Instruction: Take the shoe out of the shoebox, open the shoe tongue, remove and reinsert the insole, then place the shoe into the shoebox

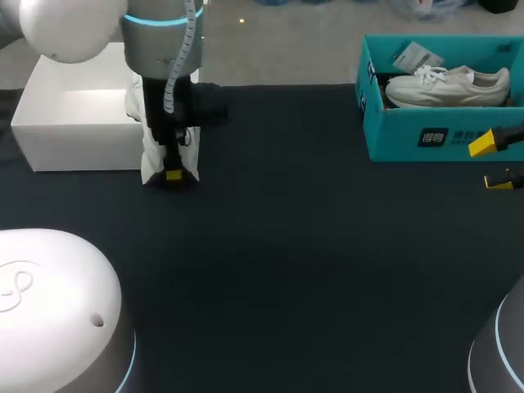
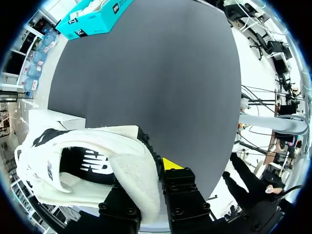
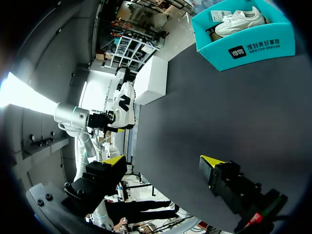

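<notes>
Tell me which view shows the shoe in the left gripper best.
The left wrist view: the white shoe is close up, held in the left gripper. The head view shows only its white edges behind the left arm; the right wrist view shows it whole but small.

The shoe (image 2: 97,165) in the left hand (image 2: 148,180) has a fuzzy, fleece-like white lining and smooth white sides, the hand's fingers (image 2: 183,195) are matt black with yellow tips, the table (image 2: 161,73) ahead is matt and dark, and the box (image 1: 78,123) beside it is smooth white card.
</notes>
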Controlling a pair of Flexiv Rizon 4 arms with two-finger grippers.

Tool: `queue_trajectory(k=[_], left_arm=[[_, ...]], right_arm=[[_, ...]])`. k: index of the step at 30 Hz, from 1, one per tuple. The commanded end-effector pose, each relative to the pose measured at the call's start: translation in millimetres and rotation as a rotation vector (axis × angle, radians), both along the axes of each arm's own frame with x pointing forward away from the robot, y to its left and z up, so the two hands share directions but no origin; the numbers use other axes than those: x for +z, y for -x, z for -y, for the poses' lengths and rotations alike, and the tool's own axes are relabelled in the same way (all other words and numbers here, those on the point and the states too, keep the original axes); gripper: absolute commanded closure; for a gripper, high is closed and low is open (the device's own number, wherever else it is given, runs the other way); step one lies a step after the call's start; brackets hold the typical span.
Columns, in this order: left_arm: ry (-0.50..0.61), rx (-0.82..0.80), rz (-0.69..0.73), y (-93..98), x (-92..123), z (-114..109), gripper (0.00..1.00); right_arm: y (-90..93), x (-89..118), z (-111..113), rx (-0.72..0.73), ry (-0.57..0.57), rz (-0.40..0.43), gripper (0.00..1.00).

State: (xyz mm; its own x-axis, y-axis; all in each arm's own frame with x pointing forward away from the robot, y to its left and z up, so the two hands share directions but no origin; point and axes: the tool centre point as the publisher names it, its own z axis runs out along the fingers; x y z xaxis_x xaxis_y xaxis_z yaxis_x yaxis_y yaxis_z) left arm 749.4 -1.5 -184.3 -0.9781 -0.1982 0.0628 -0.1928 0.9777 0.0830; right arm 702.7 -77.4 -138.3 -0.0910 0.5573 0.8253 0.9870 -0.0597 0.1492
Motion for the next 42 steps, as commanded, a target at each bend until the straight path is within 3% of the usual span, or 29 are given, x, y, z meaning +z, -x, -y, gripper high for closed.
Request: queue_trajectory(k=[1, 8, 10, 28, 42], left_arm=[[0.251, 0.008, 0.021, -6.2, 7.1, -46.8, 1.00], [0.365, 0.076, -0.032, -42.4, 9.1, -96.1, 1.00], [0.354, 0.110, -0.055, -48.2, 8.5, -104.7, 1.00], [0.354, 0.133, -0.076, -49.7, 7.1, -105.6, 1.00], [0.285, -0.062, -0.095, -72.0, 16.4, -159.9, 1.00]], right_arm=[[0.4, -0.3, 0.0, -0.001, 0.002, -0.001, 0.00], [0.4, -0.3, 0.0, -0.001, 0.002, -0.001, 0.00], [0.4, -0.3, 0.0, -0.001, 0.002, -0.001, 0.00], [0.4, -0.3, 0.0, -0.001, 0.002, -0.001, 0.00], [0.4, -0.3, 0.0, -0.001, 0.002, -0.001, 0.00]])
